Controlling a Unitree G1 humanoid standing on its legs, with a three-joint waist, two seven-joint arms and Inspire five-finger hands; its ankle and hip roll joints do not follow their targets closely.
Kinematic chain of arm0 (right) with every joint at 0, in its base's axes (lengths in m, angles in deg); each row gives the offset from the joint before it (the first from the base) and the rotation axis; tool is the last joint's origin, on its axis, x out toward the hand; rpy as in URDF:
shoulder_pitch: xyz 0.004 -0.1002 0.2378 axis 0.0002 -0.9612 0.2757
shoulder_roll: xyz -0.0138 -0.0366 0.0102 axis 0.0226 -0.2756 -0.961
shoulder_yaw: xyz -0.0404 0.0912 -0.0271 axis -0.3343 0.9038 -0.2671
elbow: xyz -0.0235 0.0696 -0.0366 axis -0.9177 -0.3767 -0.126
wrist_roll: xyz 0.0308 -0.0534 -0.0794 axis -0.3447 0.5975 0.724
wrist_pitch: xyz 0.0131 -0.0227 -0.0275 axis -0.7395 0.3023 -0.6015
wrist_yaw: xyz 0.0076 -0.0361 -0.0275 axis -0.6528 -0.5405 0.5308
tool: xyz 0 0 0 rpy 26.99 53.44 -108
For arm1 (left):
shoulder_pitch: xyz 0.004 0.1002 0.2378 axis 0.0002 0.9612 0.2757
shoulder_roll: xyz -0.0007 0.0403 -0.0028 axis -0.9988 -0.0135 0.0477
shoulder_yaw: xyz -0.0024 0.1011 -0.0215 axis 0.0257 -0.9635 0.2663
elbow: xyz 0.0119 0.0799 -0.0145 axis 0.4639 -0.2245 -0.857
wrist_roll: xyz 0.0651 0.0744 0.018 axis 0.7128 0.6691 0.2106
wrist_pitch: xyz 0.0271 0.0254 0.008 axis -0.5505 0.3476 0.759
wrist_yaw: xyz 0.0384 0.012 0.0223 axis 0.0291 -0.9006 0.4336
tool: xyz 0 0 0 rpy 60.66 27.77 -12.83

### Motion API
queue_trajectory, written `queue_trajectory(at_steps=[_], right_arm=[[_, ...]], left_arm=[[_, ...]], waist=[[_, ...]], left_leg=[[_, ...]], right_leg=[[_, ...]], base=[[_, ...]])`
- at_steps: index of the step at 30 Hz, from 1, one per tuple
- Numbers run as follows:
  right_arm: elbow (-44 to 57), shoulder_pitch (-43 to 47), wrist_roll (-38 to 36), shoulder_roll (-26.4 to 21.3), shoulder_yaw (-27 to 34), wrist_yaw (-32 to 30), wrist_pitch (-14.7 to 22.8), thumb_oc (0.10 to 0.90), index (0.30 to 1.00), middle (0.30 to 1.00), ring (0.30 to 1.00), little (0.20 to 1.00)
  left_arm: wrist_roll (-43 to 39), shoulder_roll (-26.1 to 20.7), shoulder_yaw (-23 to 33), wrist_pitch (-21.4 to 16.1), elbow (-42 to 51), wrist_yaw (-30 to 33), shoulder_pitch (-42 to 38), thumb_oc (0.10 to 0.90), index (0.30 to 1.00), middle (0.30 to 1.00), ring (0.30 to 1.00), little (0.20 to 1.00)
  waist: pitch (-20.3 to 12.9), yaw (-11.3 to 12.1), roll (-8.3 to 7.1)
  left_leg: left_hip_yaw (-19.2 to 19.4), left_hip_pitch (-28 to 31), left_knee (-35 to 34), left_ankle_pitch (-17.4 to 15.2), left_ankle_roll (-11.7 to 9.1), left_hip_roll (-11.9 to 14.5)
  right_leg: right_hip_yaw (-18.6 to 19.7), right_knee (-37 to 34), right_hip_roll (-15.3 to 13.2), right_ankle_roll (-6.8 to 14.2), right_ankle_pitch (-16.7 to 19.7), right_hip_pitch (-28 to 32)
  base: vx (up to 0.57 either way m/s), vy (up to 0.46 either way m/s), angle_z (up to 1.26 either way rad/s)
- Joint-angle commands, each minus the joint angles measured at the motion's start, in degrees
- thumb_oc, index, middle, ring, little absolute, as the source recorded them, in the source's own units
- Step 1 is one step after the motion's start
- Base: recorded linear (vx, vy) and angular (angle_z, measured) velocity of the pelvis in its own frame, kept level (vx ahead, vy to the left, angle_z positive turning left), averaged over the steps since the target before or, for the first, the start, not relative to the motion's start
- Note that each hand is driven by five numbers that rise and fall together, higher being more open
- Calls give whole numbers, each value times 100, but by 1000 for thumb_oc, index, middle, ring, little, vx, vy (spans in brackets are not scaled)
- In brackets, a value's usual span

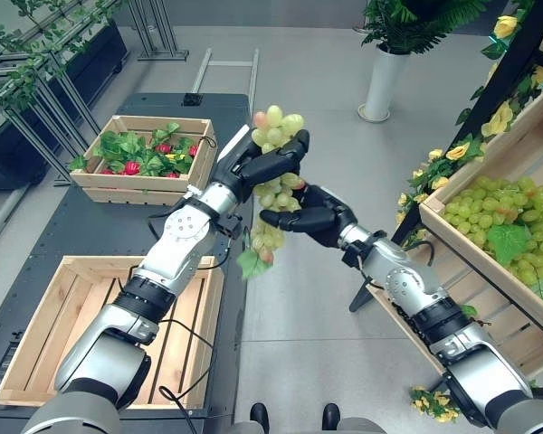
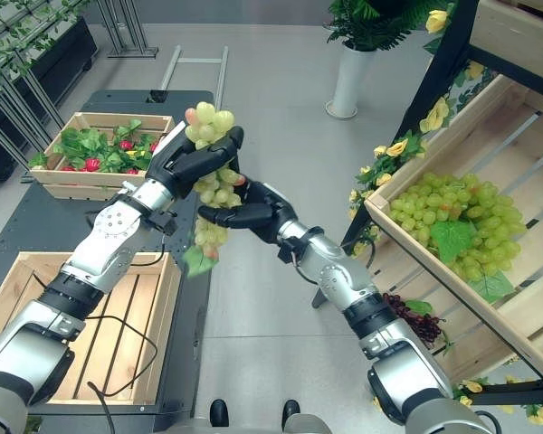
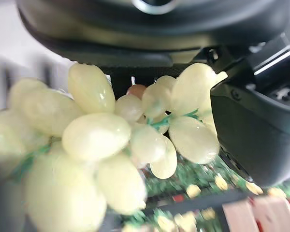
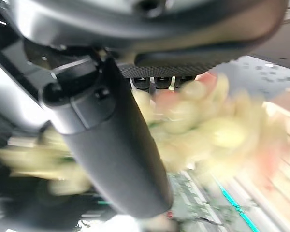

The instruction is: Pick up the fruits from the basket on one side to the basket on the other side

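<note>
- Bunch of green grapes (image 1: 273, 185): hanging in mid-air between the two arms, above the floor gap beside the dark table (image 1: 118, 237); a green leaf (image 1: 251, 263) is dangling at its lower end and one pinkish grape is sitting at the top.
- Left robot hand (image 1: 264, 165): curling its fingers round the upper part of the bunch; in the left wrist view the grapes (image 3: 111, 145) are lying directly against the dark palm.
- Right robot hand (image 1: 312, 217): touching the middle of the same bunch from the other side, fingers bent against the grapes; whether it is truly gripping cannot be told, and the right wrist view is showing a thumb (image 4: 111, 145) with blurred grapes behind it.
- Near wooden crate (image 1: 36, 348): sitting on the table at the robot's left, slatted bottom showing, holding no fruit.
- Far wooden crate (image 1: 145, 185): sitting further back on the same table, holding green leaves with red and yellow fruit among them.
- Slanted wooden shelf bin (image 2: 398, 237): standing at the robot's right, holding a heap of green grape bunches (image 2: 452, 217) with leaves.
- Lower shelf level: carrying a dark purple grape bunch (image 2: 414, 321).
- Yellow flowers (image 2: 394, 149): trailing along the shelf frame.
- White planter (image 1: 383, 83): standing on the floor beyond, carrying a green plant.
</note>
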Motion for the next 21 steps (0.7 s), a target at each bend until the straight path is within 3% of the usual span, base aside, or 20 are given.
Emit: queue_trajectory(at_steps=[1, 13, 21], right_arm=[[-412, 559, -113, 352, 82, -468, 395, 800, 900, 900, 900, 900], [-624, 582, -158, 503, 80, -916, 524, 800, 900, 900, 900, 900], [-332, 509, -242, 644, 161, -1009, 1003, 800, 900, 900, 900, 900]], left_arm=[[-484, 375, 70, -557, -88, 44, -1315, 400, 300, 300, 300, 300], [-571, 358, 52, -497, -111, -54, -1306, 400, 300, 300, 300, 300], [-533, 383, 93, -404, -87, -82, -1151, 400, 300, 300, 300, 300]], waist=[[-1044, 58, 200], [-1051, 98, 215], [-1059, 120, 225]], left_leg=[[-137, -58, 7, -618, -133, -214], [-177, -64, 7, -608, -122, -221], [-206, -62, 7, -602, -117, -223]], right_leg=[[-90, 8, 142, -177, -246, -84], [-89, 8, 146, -189, -239, -80], [-92, 8, 150, -183, -226, -75]], base=[[0, 0, 0], [-1, -1, 0], [0, 0, 0]])
